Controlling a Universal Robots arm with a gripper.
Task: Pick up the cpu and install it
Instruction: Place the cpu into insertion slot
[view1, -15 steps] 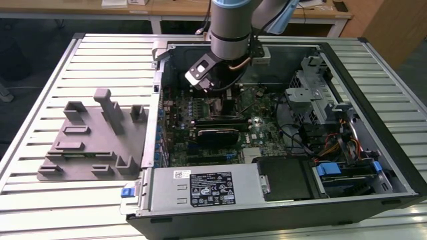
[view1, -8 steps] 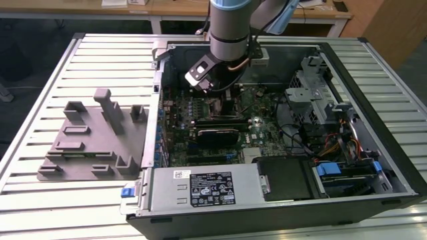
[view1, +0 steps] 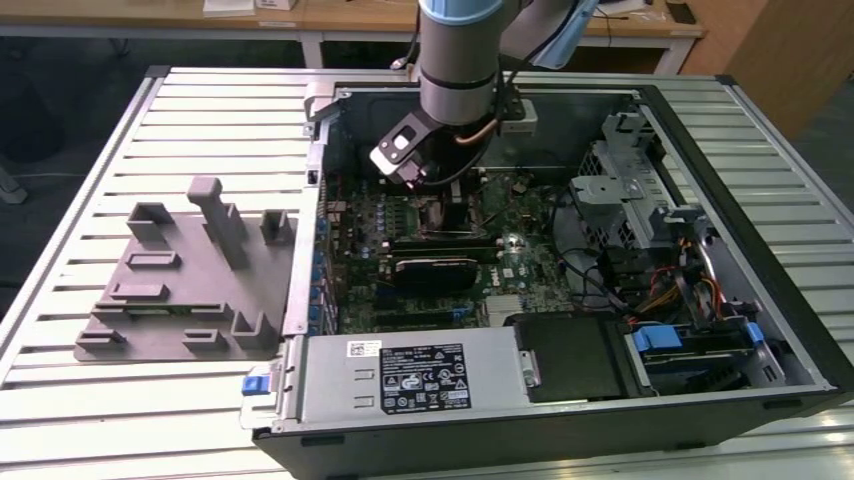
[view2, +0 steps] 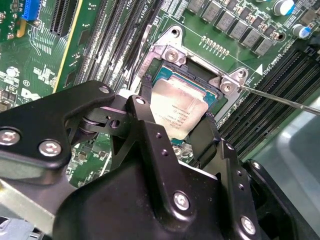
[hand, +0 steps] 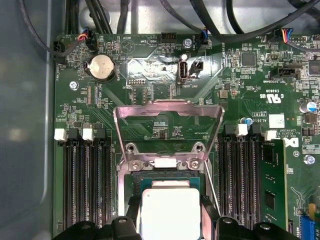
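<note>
Silver cpu (hand: 170, 212) was clamped betw. gripper (view2: 178, 105) fingers, low over open socket (view2: 197, 86) on mobo. Pickup looked done; seating unclear, load frame (hand: 167, 106) not yet closed.

Fine white print across the motherboard (hand: 240, 95); a black printed label (view1: 424, 380) on the power supply (view1: 334, 388).
</note>
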